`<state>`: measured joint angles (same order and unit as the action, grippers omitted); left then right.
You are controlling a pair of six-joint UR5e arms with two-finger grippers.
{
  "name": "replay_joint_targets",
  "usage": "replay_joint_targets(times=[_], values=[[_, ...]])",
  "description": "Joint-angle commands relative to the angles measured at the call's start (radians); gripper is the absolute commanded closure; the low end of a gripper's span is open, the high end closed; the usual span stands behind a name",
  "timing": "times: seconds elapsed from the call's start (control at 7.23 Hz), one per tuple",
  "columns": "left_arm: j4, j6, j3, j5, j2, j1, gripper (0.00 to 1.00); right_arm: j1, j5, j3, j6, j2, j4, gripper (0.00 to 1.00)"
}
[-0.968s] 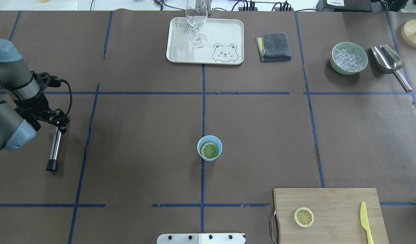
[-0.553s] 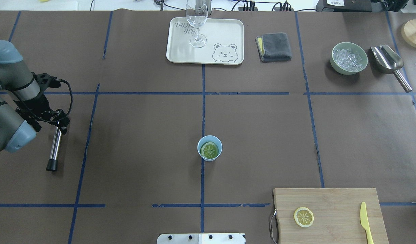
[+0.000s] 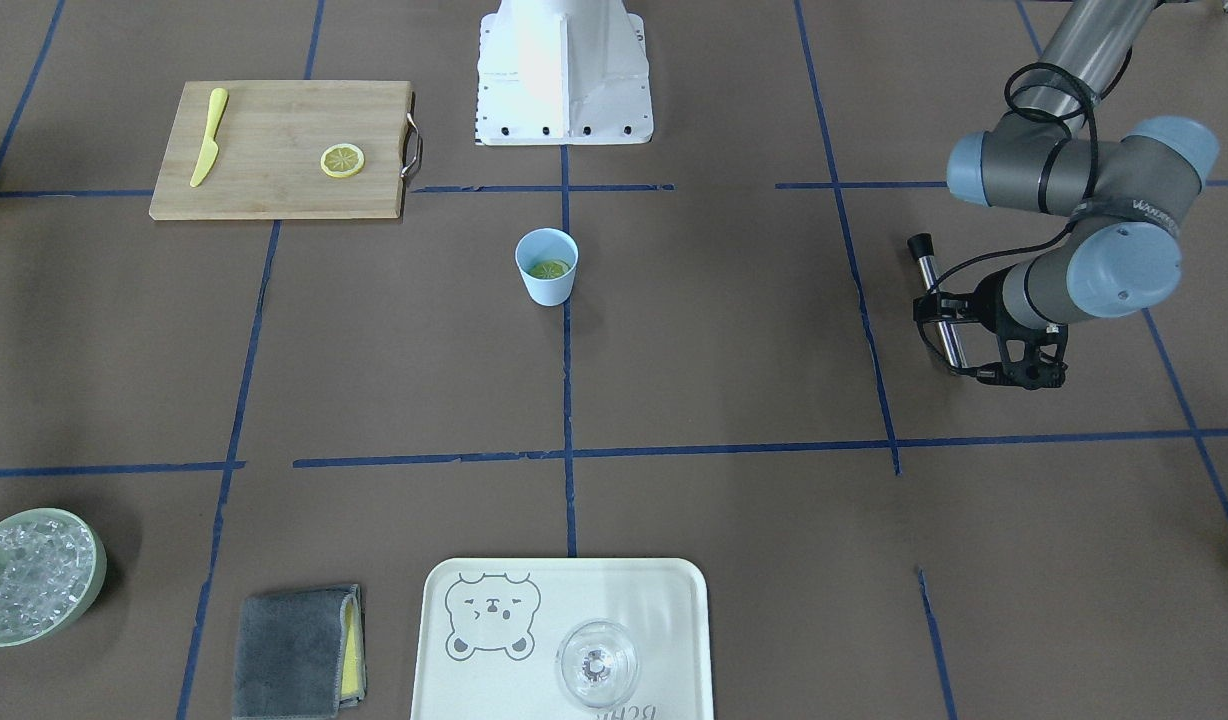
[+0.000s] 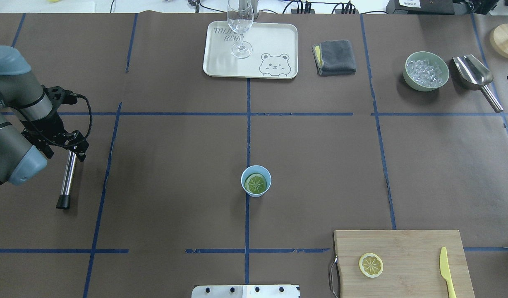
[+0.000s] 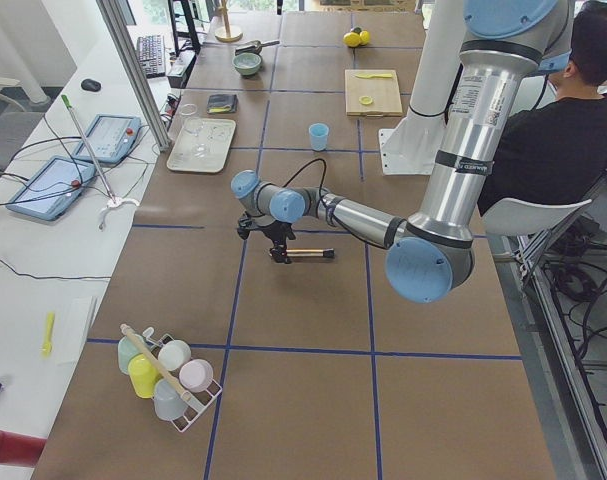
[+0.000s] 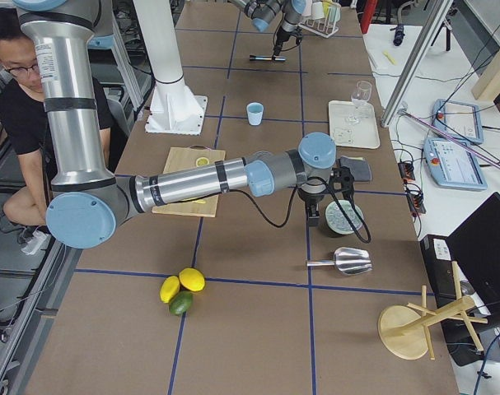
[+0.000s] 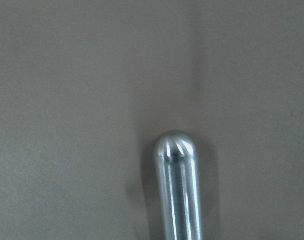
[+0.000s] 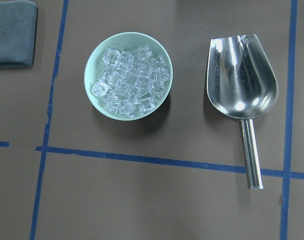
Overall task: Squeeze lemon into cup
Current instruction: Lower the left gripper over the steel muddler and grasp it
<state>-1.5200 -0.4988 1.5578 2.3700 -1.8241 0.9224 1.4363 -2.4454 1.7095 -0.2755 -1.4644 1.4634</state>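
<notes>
The pale blue cup (image 4: 256, 181) stands at the table's middle and also shows in the front view (image 3: 546, 267). One lemon slice (image 4: 255, 183) lies flat inside it. A second, like slice (image 4: 370, 265) lies on the wooden cutting board (image 4: 407, 248). My left gripper (image 4: 77, 154) hangs at the far left, over the upper end of a steel rod (image 4: 66, 182) with a black cap that lies on the table. Its jaws look open and hold nothing. The left wrist view shows only the rod's rounded tip (image 7: 175, 150). My right gripper (image 6: 314, 216) hovers over the ice bowl (image 8: 128, 75); it is open.
A yellow plastic knife (image 4: 445, 271) lies on the board's right side. A steel scoop (image 8: 240, 75) lies beside the ice bowl. A bear tray (image 4: 274, 45) with a clear stemmed glass (image 4: 240, 29) and a folded grey cloth (image 4: 335, 57) sit at the far edge.
My left gripper has shifted slightly away from the robot and toward the table's middle. The rod has stayed where it lay. Cup and lemon slices have not moved.
</notes>
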Motion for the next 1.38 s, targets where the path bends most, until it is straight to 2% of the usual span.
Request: replay_joint_targets(times=[0.0, 0.41, 0.55, 0.83, 1.24], values=[[-0.002, 0.0, -0.001, -0.003, -0.001, 0.0, 0.0, 0.001, 0.0, 0.001, 0.002, 0.001, 0.0, 0.0], [-0.002, -0.015, 0.002, -0.025, 0.0, -0.002, 0.0, 0.003, 0.0, 0.002, 0.002, 0.001, 0.0, 0.0], [-0.003, -0.109, 0.007, -0.025, -0.003, -0.002, 0.02, 0.003, 0.0, 0.002, 0.002, 0.002, 0.0, 0.0], [-0.017, -0.141, 0.005, -0.022, -0.017, -0.008, 0.0, 0.003, 0.0, 0.004, 0.001, 0.002, -0.002, 0.0], [-0.015, -0.138, -0.007, -0.021, -0.026, -0.02, 0.0, 0.004, 0.0, 0.004, 0.002, 0.002, -0.002, 0.0]])
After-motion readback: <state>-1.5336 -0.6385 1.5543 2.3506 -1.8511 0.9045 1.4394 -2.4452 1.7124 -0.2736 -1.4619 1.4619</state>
